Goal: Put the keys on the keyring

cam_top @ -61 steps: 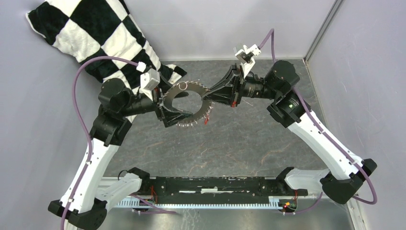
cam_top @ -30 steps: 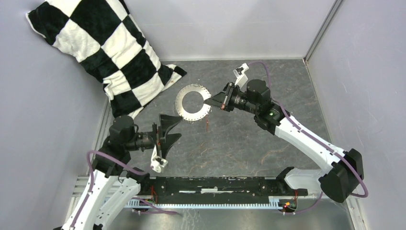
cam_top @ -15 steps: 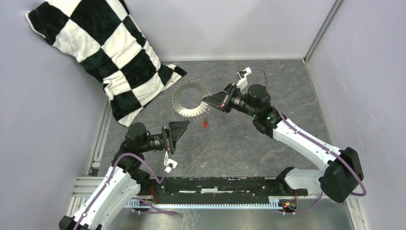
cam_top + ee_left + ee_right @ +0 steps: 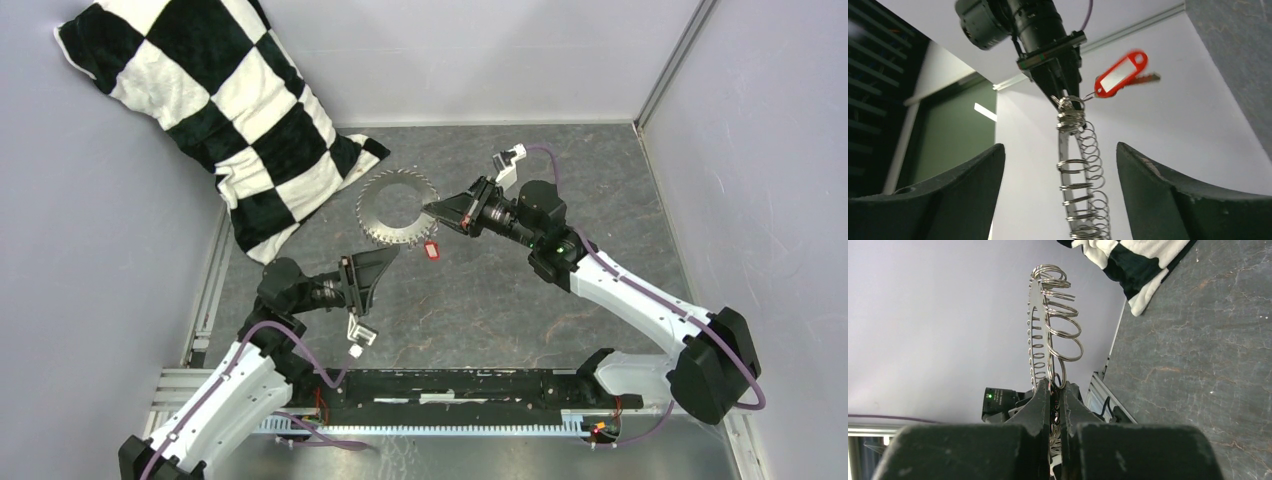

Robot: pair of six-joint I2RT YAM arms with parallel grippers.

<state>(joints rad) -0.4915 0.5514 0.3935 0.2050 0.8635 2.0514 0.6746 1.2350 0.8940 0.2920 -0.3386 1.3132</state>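
Pinching keyring [image 4: 376, 218] rim with right gripper [image 4: 430, 211], tightly closed. Noted left gripper [image 4: 370, 280] pulled back toward base since release, gaping, empty. Found keys [image 4: 432, 250] dangling off ring beside right fingertips; attachment judged likely complete.

Item list, as you are viewing it:
- keyring [image 4: 373, 218]: showing bright polished metal, its wire loops gleaming.
- keys [image 4: 1120, 74]: wearing a glossy red plastic tag.
- bench [image 4: 480, 300]: presenting matt, stone-veined dark grey.
- cushion [image 4: 220, 90]: showing plush black-and-white cloth.
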